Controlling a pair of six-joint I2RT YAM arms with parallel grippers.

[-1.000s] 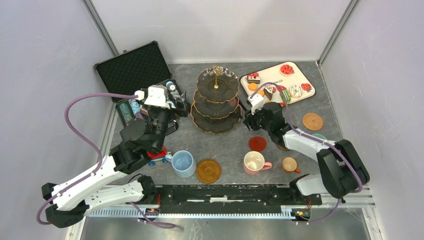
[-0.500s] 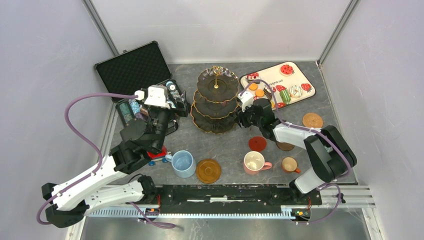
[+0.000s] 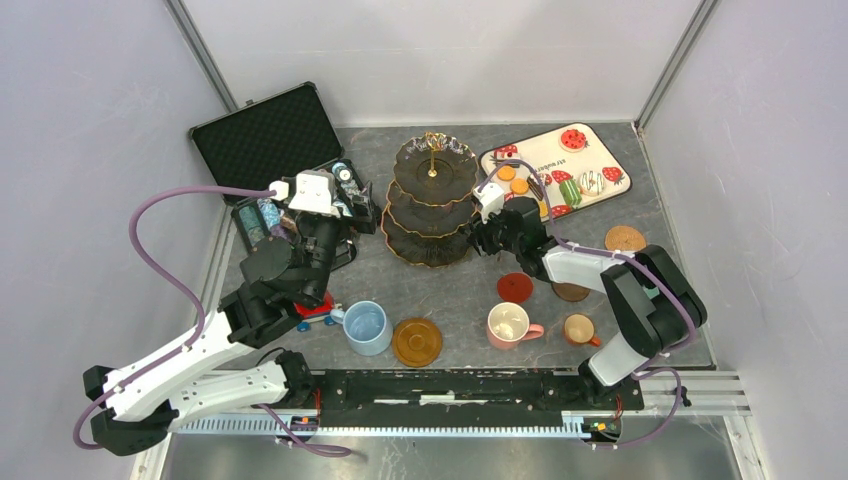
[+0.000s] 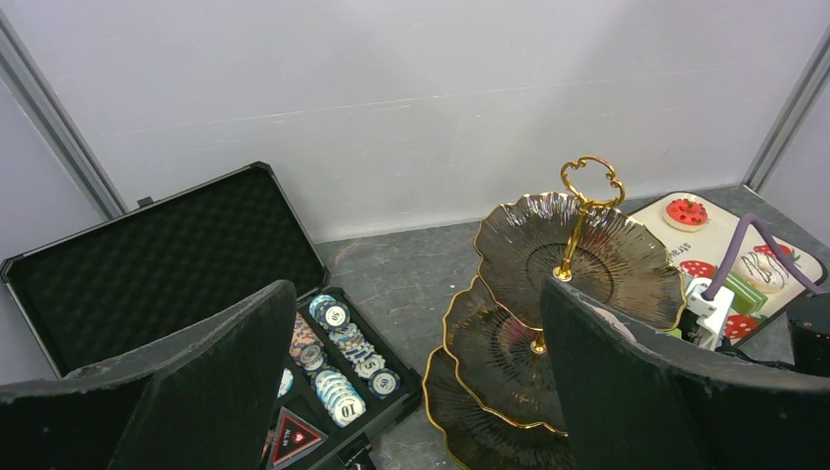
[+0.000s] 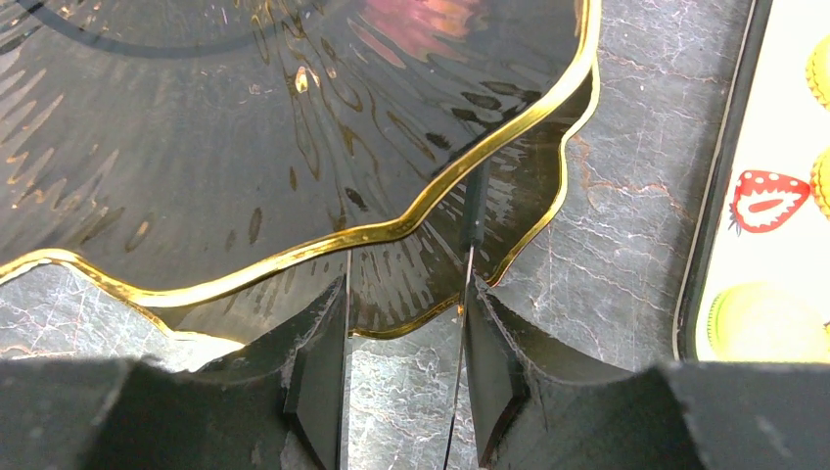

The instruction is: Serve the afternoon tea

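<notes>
**Three-tier stand (image 3: 412,215) dead ahead of the right tool, tiers bare**

The stand sits on the tabletop (image 3: 460,290) toward the far side, upright on its gold spindle. It is round, so there is no long axis to line up with. All three tiers look bare.

The right tool (image 5: 406,289) is low at the stand's right flank, fingertips pointing straight at it. In the wrist view the bottom tier's gold rim lies just beyond the tips and the middle tier's rim overhangs above them. They look apart, not touching, as far as I can tell. The jaws stand partly apart with bare tabletop showing through the gap, and nothing I can make out is gripped. A thin dark line crosses the gap; I cannot say what it is.

The tray (image 3: 535,148) of sweets lies just to that tool's right, beside the stand. The orange macarons (image 3: 508,172) are the nearest pieces.

The right arm is the nearer one to both stand and tray. My reading is that loading falls to it, with sweets going leftward from tray to tiers. The overhanging rim is the thing to clear, so coming in from above looks safer than from the side.

From its base at the near right, the right arm's elbow is raised and its forearm runs left and away, low over the coasters. The left arm is folded. The left tool (image 4: 416,294) is high over the black case (image 3: 265,135), jaws spread wide and empty, facing the stand from the left and well apart from it.
</notes>
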